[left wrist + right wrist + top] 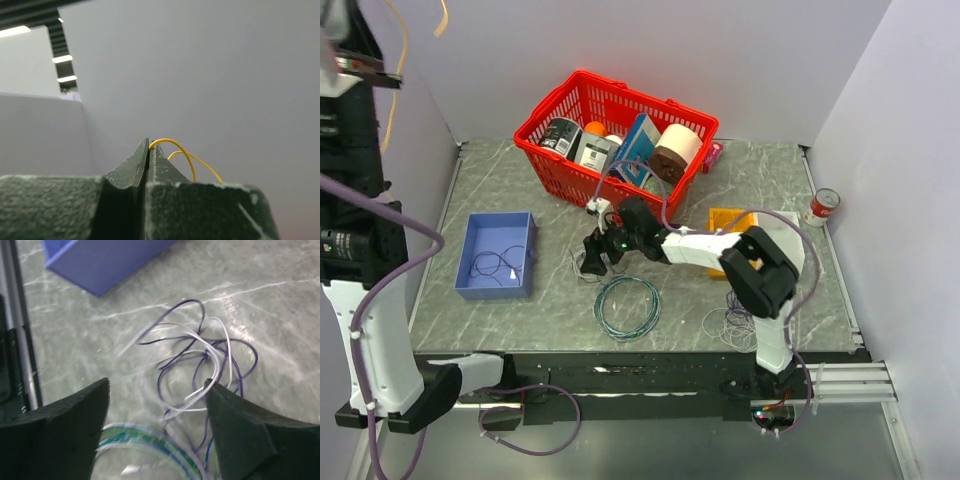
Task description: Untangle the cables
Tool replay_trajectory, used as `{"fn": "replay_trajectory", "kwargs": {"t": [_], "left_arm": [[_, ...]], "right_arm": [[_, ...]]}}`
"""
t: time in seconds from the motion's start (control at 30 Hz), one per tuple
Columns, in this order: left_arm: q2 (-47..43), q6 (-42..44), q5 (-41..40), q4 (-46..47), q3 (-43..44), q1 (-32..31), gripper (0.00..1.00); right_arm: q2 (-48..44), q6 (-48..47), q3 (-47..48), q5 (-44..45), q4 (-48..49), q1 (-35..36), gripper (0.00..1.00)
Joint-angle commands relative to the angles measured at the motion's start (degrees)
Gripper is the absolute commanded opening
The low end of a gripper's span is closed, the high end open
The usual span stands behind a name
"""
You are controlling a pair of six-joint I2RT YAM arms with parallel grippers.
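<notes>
Step in hand, as I read it: sorting the strands one at a time, with one strand lifted and about to be worked by both grippers. The left gripper [149,145] is raised high off the table at the left, jaws pressed together on a thin yellow wire [165,139] that arcs out from the tip and drops away to the right. The right gripper [156,385] reaches across to the middle of the table [280,270], fingers spread wide with nothing between them. Just ahead of and below its fingertips lies a knot of purple and white wires [200,357], flat on the surface, leaning toward the right finger; whether that finger touches the nearest white loop I cannot tell, as the view is blurred. The blue tray [100,260] sits beyond the knot, apart from it, and holds a black wire [495,265]. The teal ring [150,447] lies on the near side, under the fingers, close to the knot's lowest loops. A second loose bunch of thin wires [732,325] lies near the right arm's base, well apart from either gripper. The next move likely calls for the right gripper to rise to the left one and close on the yellow wire held there. The crossing point at the knot's centre looks tight, so a pull there would probably drag the whole clump.
</notes>
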Motion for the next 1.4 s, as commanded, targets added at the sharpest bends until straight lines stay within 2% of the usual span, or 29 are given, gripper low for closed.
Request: {"fn": "replay_trajectory", "kwargs": {"t": [0.0,0.13,0.3,0.4,0.57,0.7,0.77,0.9,1.0,1.2,1.3,1.33,1.37], "left_arm": [[-2.0,-0.26,6.06,-6.1,-5.23,-0.05,0.01],[-4.11,-2.02,9.41,-9.09,-12.34,-0.05,0.01],[-4.55,-4.39,16.24,-13.48,-13.59,-0.05,0.01],[-5.69,-6.67,20.03,-16.39,-15.95,-0.66,0.01],[-7.19,-9.32,20.4,-18.23,-21.76,-2.42,0.01],[-7.45,-12.48,21.62,-19.47,-23.17,-4.26,0.01],[-7.37,-13.45,22.07,-19.29,-23.17,-4.79,0.01],[-7.54,-13.54,21.19,-18.59,-22.47,-5.14,0.01],[-7.1,-13.54,20.66,-18.24,-21.33,-5.14,0.01],[-7.28,-15.65,20.14,-18.15,-21.85,-5.14,0.01],[-7.28,-15.82,19.96,-17.89,-21.33,-5.14,0.01],[-7.37,-15.82,19.35,-17.89,-21.15,-5.23,0.01],[-7.45,-15.65,18.82,-17.89,-21.06,-5.14,0.01]], "right_arm": [[-12.66,-5.52,-0.16,0.3,-2.52,0.88,1.0],[-21.62,-11.5,2.12,-0.23,-9.28,0.8,1.0],[-29.27,-15.54,5.29,0.03,-16.15,0.8,1.0],[-34.1,-13.19,4.77,0.29,-12.65,0.45,1.0],[-37.46,-6.33,6.52,2.84,-2.1,-0.26,1.0],[-31.78,-0.81,12.83,3.64,2.22,-0.34,1.0],[-27.82,2.02,19.75,1.97,1.09,-0.17,1.0],[-19.38,8.08,26.64,1.96,2.21,0.79,1.0],[-14.9,9.06,31.3,1.88,1.26,1.67,0.98],[-8.21,11.34,36.58,0.82,0.81,3.08,0.84],[-6.01,12.49,38.17,1.44,-0.5,3.08,0.65],[-5.91,12.49,37.9,1.79,-0.42,3.0,0.53],[-6.0,12.4,36.77,2.23,-0.24,3.08,0.46]]}}
